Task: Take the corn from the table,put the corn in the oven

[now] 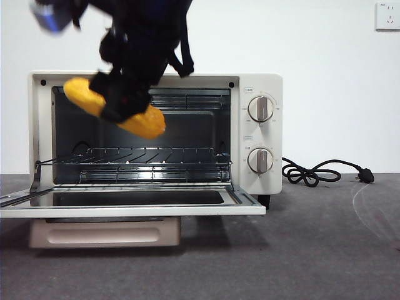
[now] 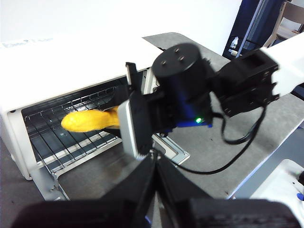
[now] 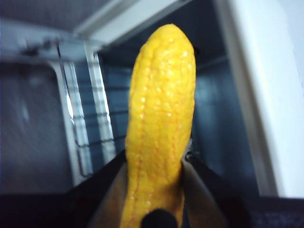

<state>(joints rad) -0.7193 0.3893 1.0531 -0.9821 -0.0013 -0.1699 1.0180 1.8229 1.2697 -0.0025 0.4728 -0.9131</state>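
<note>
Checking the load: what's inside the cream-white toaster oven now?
Only a wire rack sits inside the cream-white toaster oven; the glossy yellow corn cob hangs at its mouth. The claw hides the upper cavity.

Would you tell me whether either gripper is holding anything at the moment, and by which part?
The right gripper holds the corn around its middle, both ends sticking out, at the oven opening. The left gripper holds nothing.

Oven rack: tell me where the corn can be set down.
The wire rack inside the oven is bare from side wall to side wall, with the open door below. The right gripper, shut on the corn, crowds the upper left of the opening.
</note>
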